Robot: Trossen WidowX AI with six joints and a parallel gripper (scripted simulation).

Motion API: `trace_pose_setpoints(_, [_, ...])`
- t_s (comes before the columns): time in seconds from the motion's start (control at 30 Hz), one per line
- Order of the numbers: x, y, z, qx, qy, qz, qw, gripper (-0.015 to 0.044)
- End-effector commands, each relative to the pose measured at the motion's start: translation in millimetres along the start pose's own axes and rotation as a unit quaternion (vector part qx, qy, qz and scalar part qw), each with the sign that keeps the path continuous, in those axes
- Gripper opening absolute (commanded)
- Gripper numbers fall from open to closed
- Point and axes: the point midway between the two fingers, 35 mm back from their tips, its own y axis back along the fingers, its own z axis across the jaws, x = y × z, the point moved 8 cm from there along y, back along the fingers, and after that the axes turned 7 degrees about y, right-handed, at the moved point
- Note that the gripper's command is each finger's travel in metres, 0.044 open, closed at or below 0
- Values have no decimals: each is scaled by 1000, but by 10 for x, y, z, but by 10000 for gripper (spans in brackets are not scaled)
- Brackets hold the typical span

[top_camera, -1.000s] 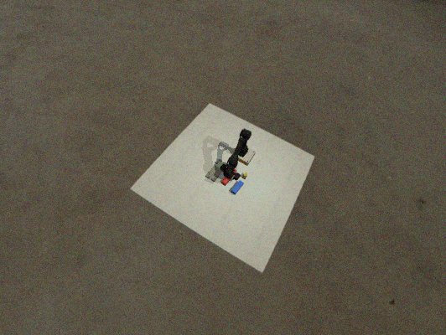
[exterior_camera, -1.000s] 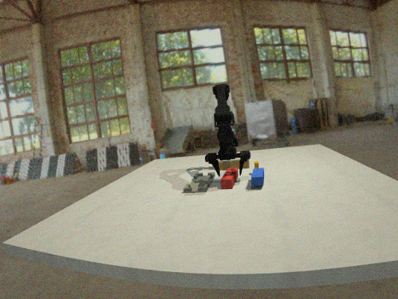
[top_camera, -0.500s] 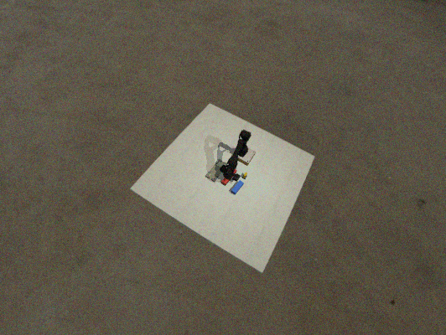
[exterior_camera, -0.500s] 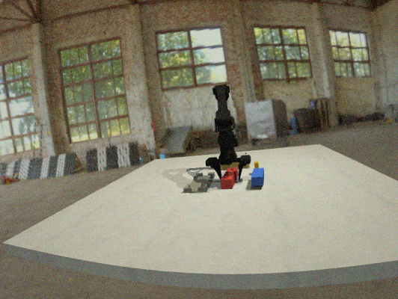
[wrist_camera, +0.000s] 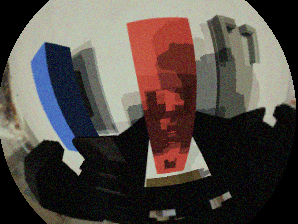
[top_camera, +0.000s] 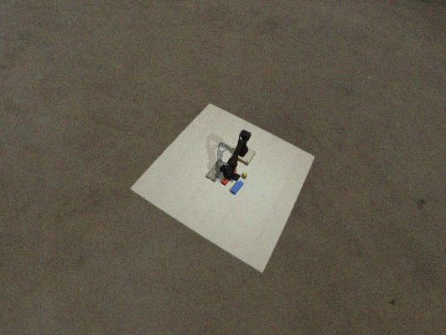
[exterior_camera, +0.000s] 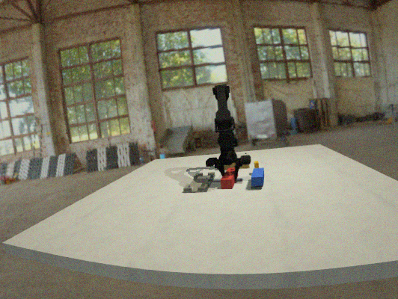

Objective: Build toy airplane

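Observation:
The red fuselage [top_camera: 225,182] [exterior_camera: 227,182] [wrist_camera: 162,45] lies on the table between the cradle and the blue wing. My gripper [exterior_camera: 230,177] [wrist_camera: 165,115] is low over it and shut on it, one finger on each long side. The fuselage's sockets are in shadow and hard to make out. The grey jig with its cradle [top_camera: 210,175] [exterior_camera: 192,187] [wrist_camera: 240,90] stands beside it, with no part seen seated in it. The blue wing [top_camera: 236,187] [exterior_camera: 257,178] [wrist_camera: 42,85] lies on the other side. The small yellow tail fin [top_camera: 245,174] [exterior_camera: 256,164] is beyond the wing; the wrist view does not show it.
A tan block with a pale top [top_camera: 248,156] is at the arm's base, behind the parts. The arm's shadow falls across the jig and the pale table top [top_camera: 201,205] [exterior_camera: 168,232]. The wing and jig are close on either side of the gripper.

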Motion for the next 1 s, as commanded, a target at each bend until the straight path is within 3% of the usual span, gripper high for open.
trace_pose_setpoints(0.0, [-3,14,0,-1,-4,1,1000,26])
trace_pose_setpoints(0.03, [-7,28,-2,0,-5,1,1000,0])
trace_pose_setpoints(0.97, [-80,836,-1,-1,-4,0,1000,0])
